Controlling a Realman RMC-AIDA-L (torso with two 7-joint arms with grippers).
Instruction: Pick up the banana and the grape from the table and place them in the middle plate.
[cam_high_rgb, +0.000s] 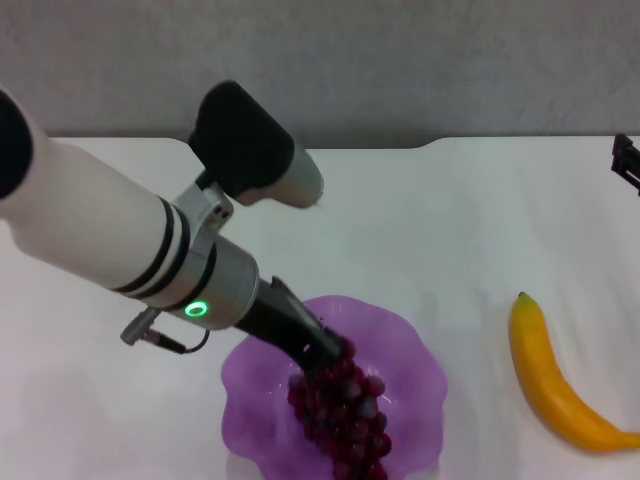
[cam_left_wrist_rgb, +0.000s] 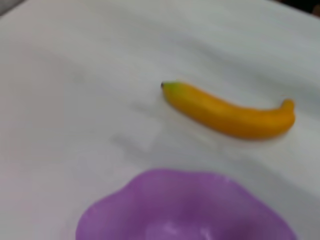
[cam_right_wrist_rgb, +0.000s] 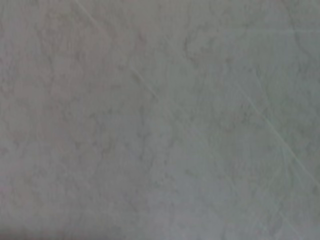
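The grape (cam_high_rgb: 345, 420), a long dark red-purple bunch, lies inside the middle plate (cam_high_rgb: 412, 345), a translucent purple dish with a wavy rim near the table's front edge. My left gripper (cam_high_rgb: 328, 352) reaches down over the plate's left side and is shut on the bunch's upper end. The banana (cam_high_rgb: 560, 385) lies on the table (cam_high_rgb: 420, 230) to the right of the plate, apart from it. In the left wrist view, the banana (cam_left_wrist_rgb: 230, 112) shows beyond the plate's rim (cam_left_wrist_rgb: 200, 190); the grape is hidden there. My right gripper (cam_high_rgb: 627, 165) sits parked at the far right edge.
The left arm's white and grey forearm (cam_high_rgb: 120, 240) crosses the left half of the table above its surface. The table's far edge has a shallow notch (cam_high_rgb: 365, 148). The right wrist view shows only the grey wall.
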